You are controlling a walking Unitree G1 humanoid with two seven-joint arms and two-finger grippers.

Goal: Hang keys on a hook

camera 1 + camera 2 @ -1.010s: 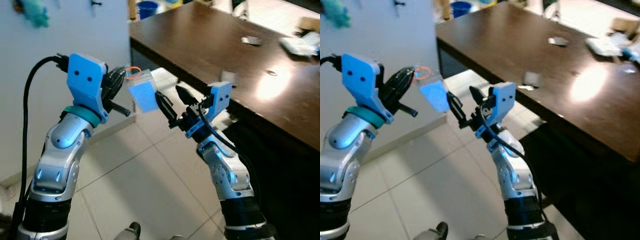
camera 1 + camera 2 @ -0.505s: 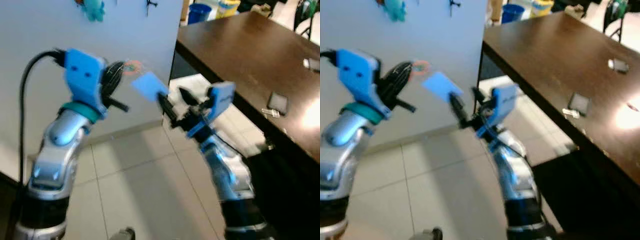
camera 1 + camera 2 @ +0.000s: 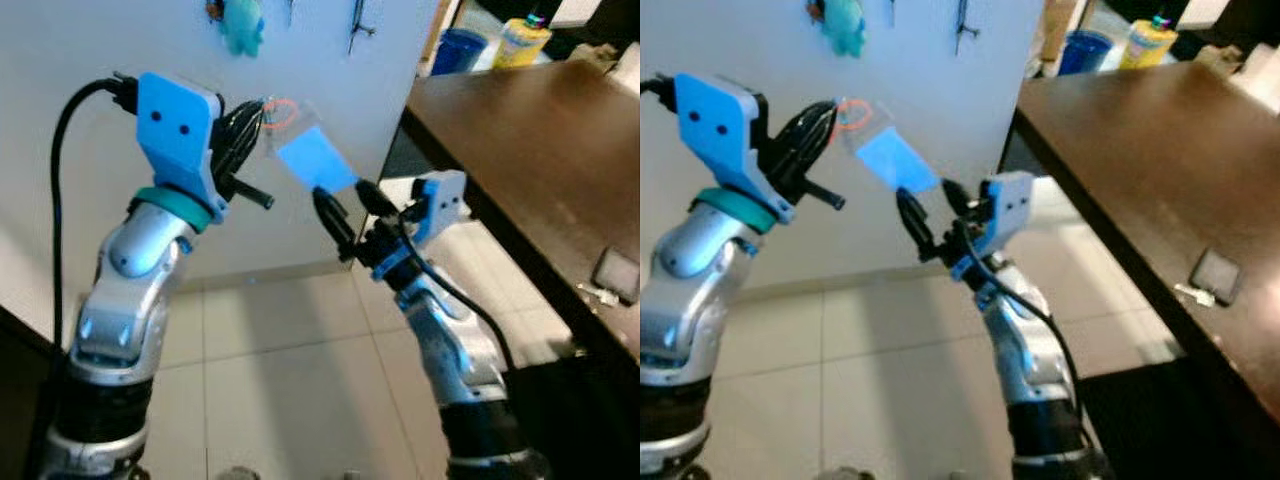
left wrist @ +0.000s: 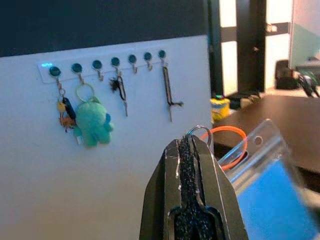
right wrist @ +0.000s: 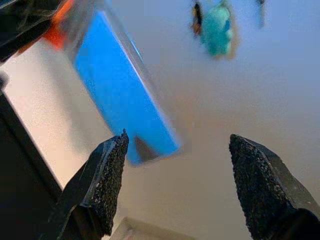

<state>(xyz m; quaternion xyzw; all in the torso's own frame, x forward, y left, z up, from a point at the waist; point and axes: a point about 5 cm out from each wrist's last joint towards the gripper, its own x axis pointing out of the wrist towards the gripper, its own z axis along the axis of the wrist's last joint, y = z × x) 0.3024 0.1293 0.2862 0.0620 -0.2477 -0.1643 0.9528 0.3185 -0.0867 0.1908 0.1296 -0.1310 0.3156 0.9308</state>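
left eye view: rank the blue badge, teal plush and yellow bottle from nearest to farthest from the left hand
1. Blue badge: hangs from the ring pinched in the left hand, just to its right.
2. Teal plush: on the wall above the hand.
3. Yellow bottle: far right, beyond the table's end.

Left gripper (image 4: 192, 150) fingers pressed together on key ring (image 4: 200, 133) — blue badge (image 4: 267, 192) dangling; hook rack (image 4: 107, 64) on wall beyond.

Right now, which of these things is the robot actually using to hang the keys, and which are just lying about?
In use:
- blue card holder on an orange ring
- left claw, shut on its ring
- right claw, open just below the card
- hook rack

Just lying about:
- teal plush keychain
- dark table
- phone
- yellow bottle
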